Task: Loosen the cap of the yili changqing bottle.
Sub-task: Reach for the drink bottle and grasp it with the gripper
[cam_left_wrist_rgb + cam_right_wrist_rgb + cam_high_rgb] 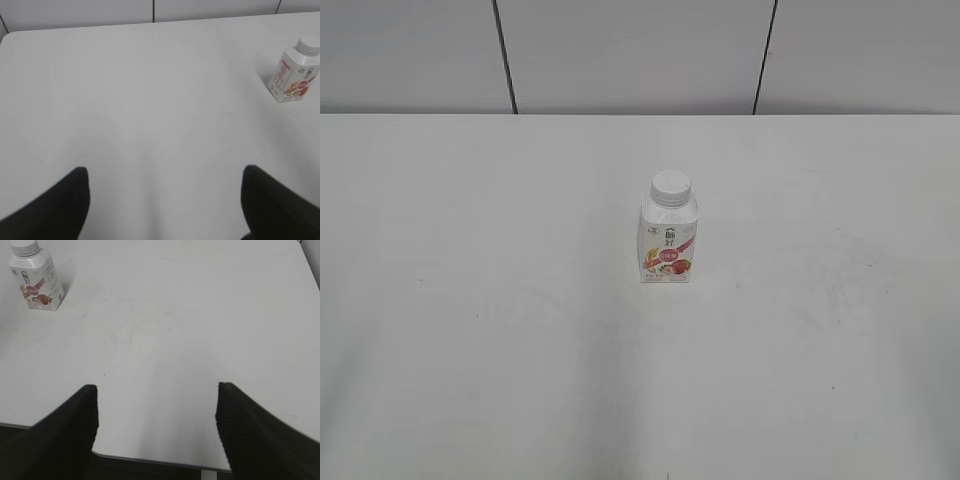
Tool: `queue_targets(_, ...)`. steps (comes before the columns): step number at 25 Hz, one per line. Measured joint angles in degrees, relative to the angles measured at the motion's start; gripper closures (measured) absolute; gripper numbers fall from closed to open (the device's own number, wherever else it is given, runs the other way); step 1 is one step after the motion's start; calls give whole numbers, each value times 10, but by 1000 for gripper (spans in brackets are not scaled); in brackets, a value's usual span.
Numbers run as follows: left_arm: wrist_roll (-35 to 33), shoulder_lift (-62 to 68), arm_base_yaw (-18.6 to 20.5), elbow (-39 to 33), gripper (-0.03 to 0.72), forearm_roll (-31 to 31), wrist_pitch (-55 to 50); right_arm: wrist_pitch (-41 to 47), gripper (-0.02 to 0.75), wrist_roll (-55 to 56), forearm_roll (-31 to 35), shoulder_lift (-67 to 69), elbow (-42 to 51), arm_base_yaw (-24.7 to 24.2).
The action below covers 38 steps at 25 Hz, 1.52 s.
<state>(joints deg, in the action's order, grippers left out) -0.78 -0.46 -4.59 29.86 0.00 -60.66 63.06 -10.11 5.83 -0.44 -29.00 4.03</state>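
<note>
Bottle first: in the exterior view, the yili changqing bottle (668, 240) stood upright on the white table (470, 330), a little right of the table's middle. The cap (671, 187) sat on top of the bottle, round and white. The pink-red label faced the camera. No arm showed in this view.

In the left wrist view, the bottle (294, 76) stood far off to the right and above the left gripper (165, 187), well apart from it. Its cap (308, 45) was on. The gripper's 2 black fingers (60, 205) were spread wide, with only bare table between them. They held nothing.

In the right wrist view, the bottle (36, 280) stood far off to the left and above the right gripper (157, 412), with the cap (24, 247) on. This gripper's 2 fingers (252, 432) were spread wide too, over the near edge of the table (200, 315), and held nothing.
</note>
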Motion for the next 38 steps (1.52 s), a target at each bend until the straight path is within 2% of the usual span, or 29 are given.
queue_targets(32,0,4,0,1,123,-3,2,0,160,0,0,0,0,0)
queue_targets(38,0,95,0,45,123,5,86,0,160,0,0,0,0,0)
